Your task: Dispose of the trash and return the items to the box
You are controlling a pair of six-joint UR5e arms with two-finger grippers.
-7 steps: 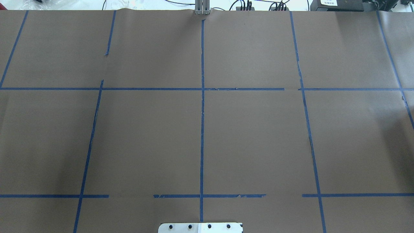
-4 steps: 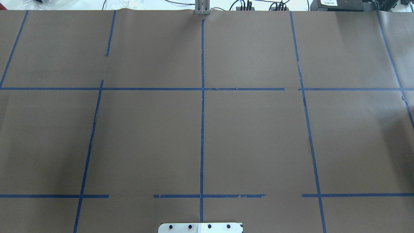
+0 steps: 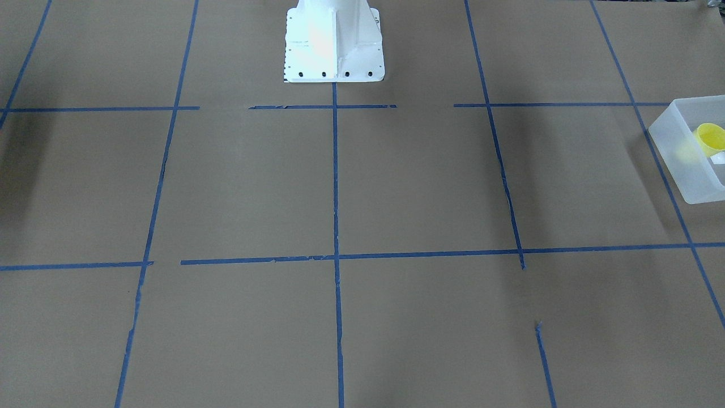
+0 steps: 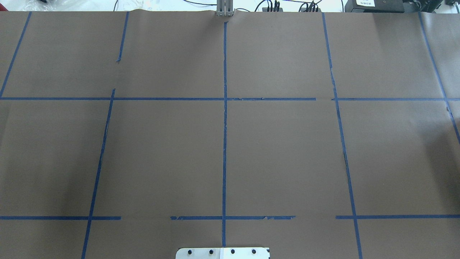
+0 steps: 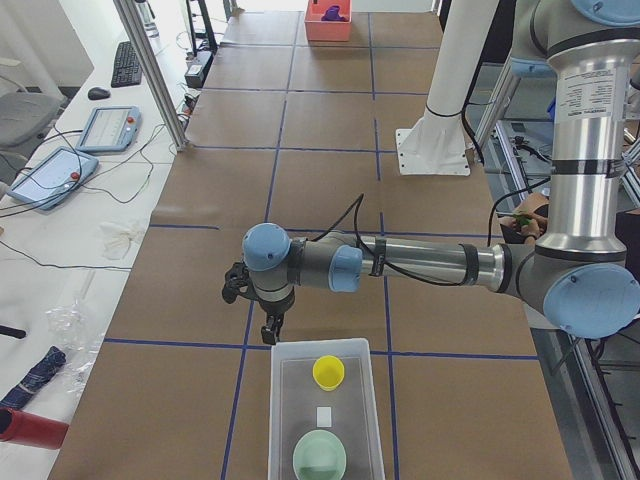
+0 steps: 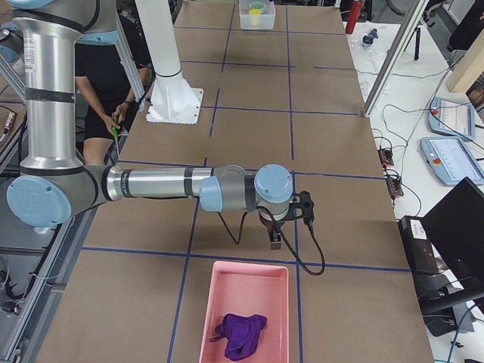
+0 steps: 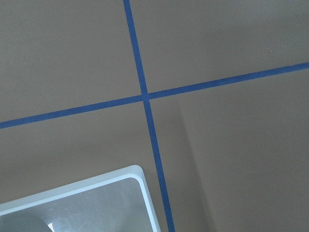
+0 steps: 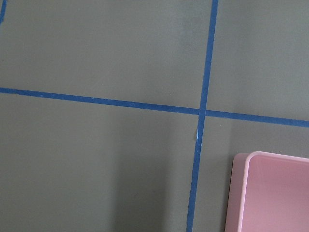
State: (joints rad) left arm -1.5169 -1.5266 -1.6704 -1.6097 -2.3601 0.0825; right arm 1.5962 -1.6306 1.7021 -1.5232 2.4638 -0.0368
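The frosted-white box sits at the table's left end and also shows at the right edge of the front-facing view. In it lie the yellow cup, the mint-green bowl and a small white piece; the cup also shows in the front-facing view. My left gripper points down just beyond the box's far rim; I cannot tell if it is open. The left wrist view shows only the box's corner. My right gripper hangs just beyond a pink tray; I cannot tell its state.
The pink tray holds a purple cloth; its corner shows in the right wrist view. The white robot base stands at mid-table. Brown paper with blue tape lines covers the table. A person stands behind the robot.
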